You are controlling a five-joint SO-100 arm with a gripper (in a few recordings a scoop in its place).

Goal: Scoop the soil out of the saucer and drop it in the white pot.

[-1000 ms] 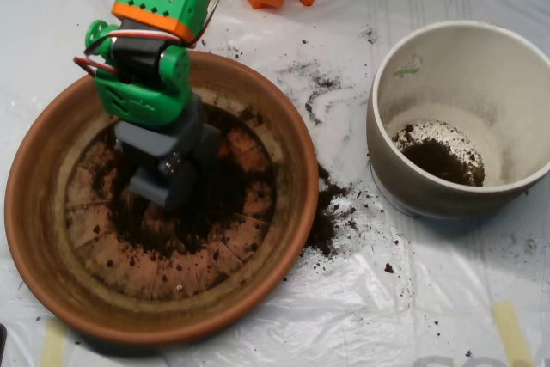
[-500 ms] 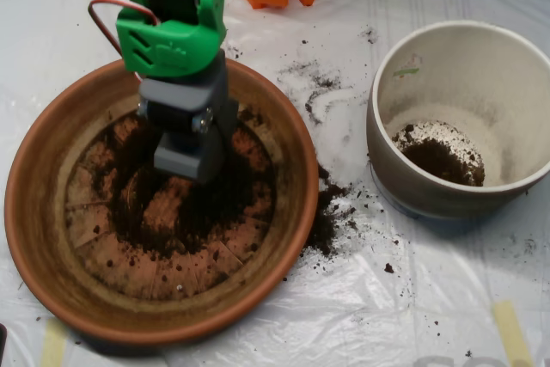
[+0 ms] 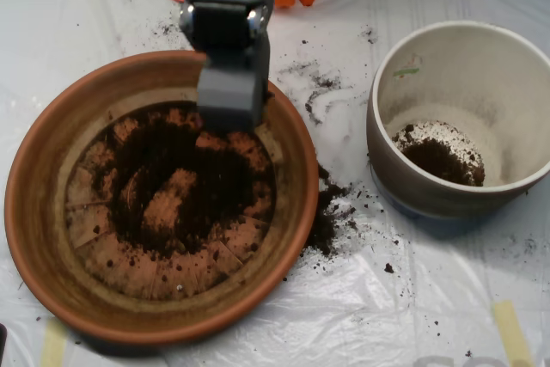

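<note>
**Claw up over the saucer's far rim, load unconfirmed**

Claw (image 3: pixel 228 100) sits high over the back edge of the saucer (image 3: pixel 51 156) right now, grey shells seen from above, and you can't tell from this angle whether they're closed together or parted, or whether anything is inside. Most of the soil (image 3: pixel 185 182) lies in the saucer's middle, with a bare orange patch scraped through it. The white pot (image 3: pixel 412 178) stands well apart to the right, a small dark heap already at its bottom.

Watch your risks. If those shells aren't sealed, you'll trail crumbs across the plastic-covered bench (image 3: pixel 344 315) on the way over; there's already a spill (image 3: pixel 325 217) outside the saucer's right rim, between dish and pot. Swing too low and the claw could clip the pot's near wall and nudge it. Release short of the opening and the load lands on the sheet.

Compared with a second ago: the claw was down in the soil left of centre, and half a second ago partly raised. It has since lifted and pulled back toward the top right. The soil has been disturbed, with that bare patch opened where it dug. The pot's contents look unchanged.
</note>
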